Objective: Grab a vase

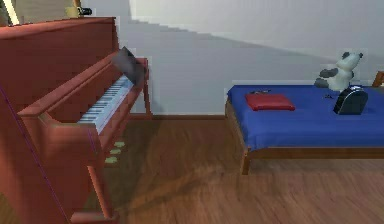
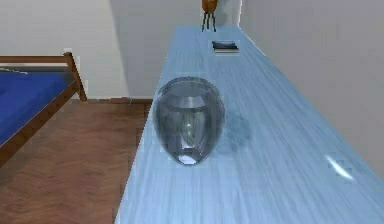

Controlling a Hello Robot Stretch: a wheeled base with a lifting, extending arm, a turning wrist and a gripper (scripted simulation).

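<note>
A rounded clear glass vase [image 2: 188, 120] stands upright on a long pale blue tabletop [image 2: 280, 120] in the arm side view. It sits near the table's left edge, in the nearer half of the table.
Farther along the table lie a small flat dark thing [image 2: 225, 45] and a brown object [image 2: 209, 10] at the far end. A blue-covered wooden bed [image 2: 30, 95] stands across the wood floor. In the forward view, a red-brown piano [image 1: 70, 100] stands left and a bed [image 1: 300, 120] with a panda toy [image 1: 342, 70] right.
</note>
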